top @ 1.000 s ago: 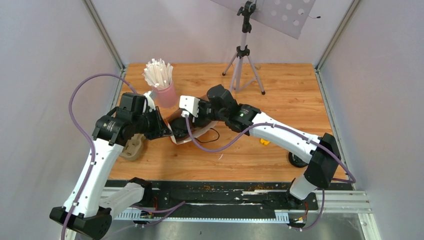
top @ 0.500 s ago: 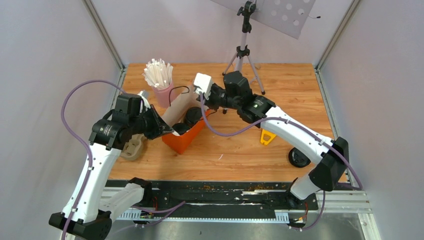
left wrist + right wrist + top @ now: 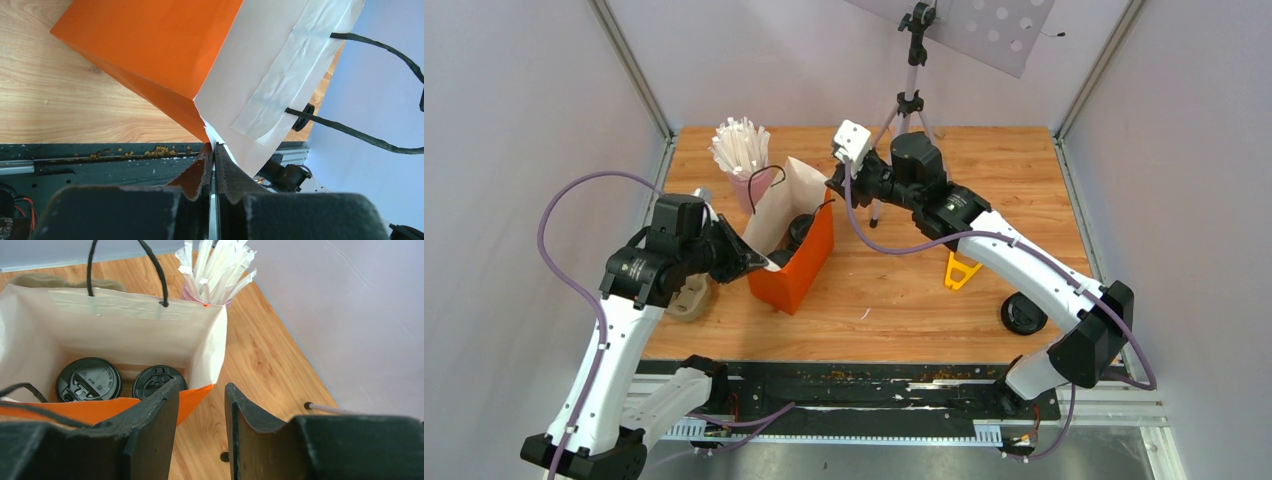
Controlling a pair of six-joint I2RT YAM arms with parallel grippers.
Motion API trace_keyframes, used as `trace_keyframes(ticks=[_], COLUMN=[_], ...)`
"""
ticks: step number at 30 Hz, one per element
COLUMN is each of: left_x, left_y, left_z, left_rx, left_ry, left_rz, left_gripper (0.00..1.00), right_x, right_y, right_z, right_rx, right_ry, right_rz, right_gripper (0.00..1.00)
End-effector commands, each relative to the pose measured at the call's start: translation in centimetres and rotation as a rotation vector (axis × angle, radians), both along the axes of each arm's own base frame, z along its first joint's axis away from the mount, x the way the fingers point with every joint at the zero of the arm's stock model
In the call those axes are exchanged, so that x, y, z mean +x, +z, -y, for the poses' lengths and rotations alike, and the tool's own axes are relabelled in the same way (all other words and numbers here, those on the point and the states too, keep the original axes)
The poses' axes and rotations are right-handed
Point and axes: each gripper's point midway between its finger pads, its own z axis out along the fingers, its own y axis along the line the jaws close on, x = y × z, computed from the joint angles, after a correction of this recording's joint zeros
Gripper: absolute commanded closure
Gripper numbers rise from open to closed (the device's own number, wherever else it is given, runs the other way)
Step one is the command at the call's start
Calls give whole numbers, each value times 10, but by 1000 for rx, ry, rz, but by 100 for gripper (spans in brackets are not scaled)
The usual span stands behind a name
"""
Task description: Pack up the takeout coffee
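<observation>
Jaws — left gripper (image 3: 213, 150) clamped on bag (image 3: 145, 55) corner, right gripper (image 3: 201, 390) apart, empty | coffee cups (image 3: 88, 379) upright inside bag — ahead of right gripper

The left tool (image 3: 214, 148) sits low with jaws pressed almost together, while the outstretched right tool (image 3: 201, 390) stands parted.

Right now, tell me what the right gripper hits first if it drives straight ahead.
The right gripper would likely meet the near corner of the bag first; depth is unclear.
</observation>
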Motion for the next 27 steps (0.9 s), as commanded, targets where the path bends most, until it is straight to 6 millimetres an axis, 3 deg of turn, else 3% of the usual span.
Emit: trace_keyframes(ticks=[1,6,15,18,22,25,27], left_x=[5,5,20,26,34,37,40], left_y=[6,4,16,23,44,61,73], left_z=[-6,-10,-23,-27,-35,-40,-45], left_rx=[24,57,149,162,193,226,257], left_ry=[18,20,39,56,89,88,96], left_rz=[32,31,92,132,205,250,282], left_gripper=[90,82,73,68,63,52,47], right_x=[12,20,-4,-9,-24,-37,-43], right_y=[26,14,16,15,17,21,20], right_z=[20,43,64,84,100,108,114], right_rx=[63,31,37,24,26,32,31], right_ry=[-126,-257,-286,-364,-388,-386,-393], right_rz=[26,-16,-100,-132,-178,-205,-217], right_gripper=[60,57,48,45,37,21,15])
